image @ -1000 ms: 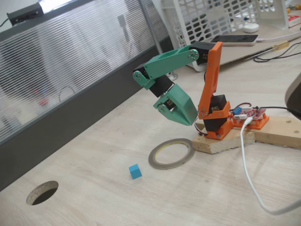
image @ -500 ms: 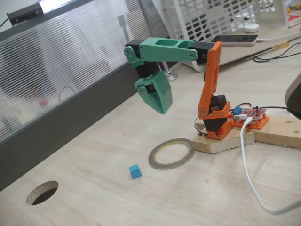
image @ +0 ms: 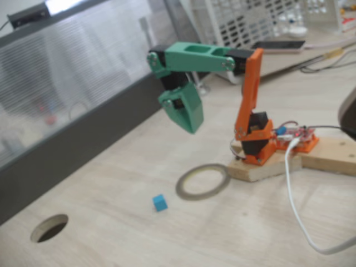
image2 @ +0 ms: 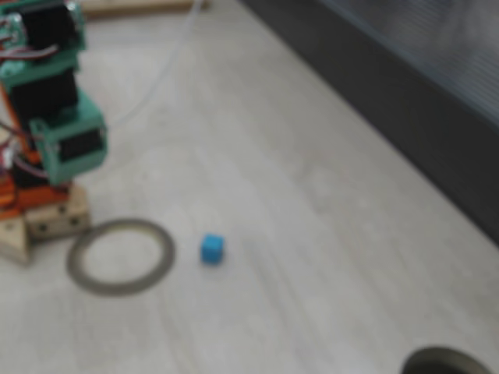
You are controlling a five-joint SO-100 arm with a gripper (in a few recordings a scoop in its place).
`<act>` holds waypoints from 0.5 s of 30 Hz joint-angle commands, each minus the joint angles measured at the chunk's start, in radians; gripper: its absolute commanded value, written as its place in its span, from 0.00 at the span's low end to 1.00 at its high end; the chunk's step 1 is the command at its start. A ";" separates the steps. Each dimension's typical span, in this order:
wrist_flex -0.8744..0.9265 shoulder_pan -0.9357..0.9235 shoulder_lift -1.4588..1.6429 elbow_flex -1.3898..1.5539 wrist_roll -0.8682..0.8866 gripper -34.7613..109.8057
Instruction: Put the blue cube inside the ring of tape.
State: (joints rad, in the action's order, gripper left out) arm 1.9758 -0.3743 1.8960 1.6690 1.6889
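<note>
blue cube (image: 159, 202) sits flat on the surface (image: 111, 233), corner toward camera, just outside the ring of tape (image: 203, 181); gripper (image: 191, 125) hangs above, jaws together

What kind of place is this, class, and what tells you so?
Probably an office or lab desk: a wooden desktop with a round cable hole, a frosted divider, and a white basket with cables behind.

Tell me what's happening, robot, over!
Tool up in the air, carrying nothing. Blue cube on the table, outside the ring of tape. Nothing between them. Over.
</note>
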 commanded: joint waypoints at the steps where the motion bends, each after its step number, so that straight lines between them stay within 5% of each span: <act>1: 0.006 0.005 -0.011 -0.025 0.014 0.24; 15: -0.321 0.342 -0.192 -0.025 0.015 0.24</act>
State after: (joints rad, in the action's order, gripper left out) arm 1.6874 -0.0614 1.6950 1.6674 1.6889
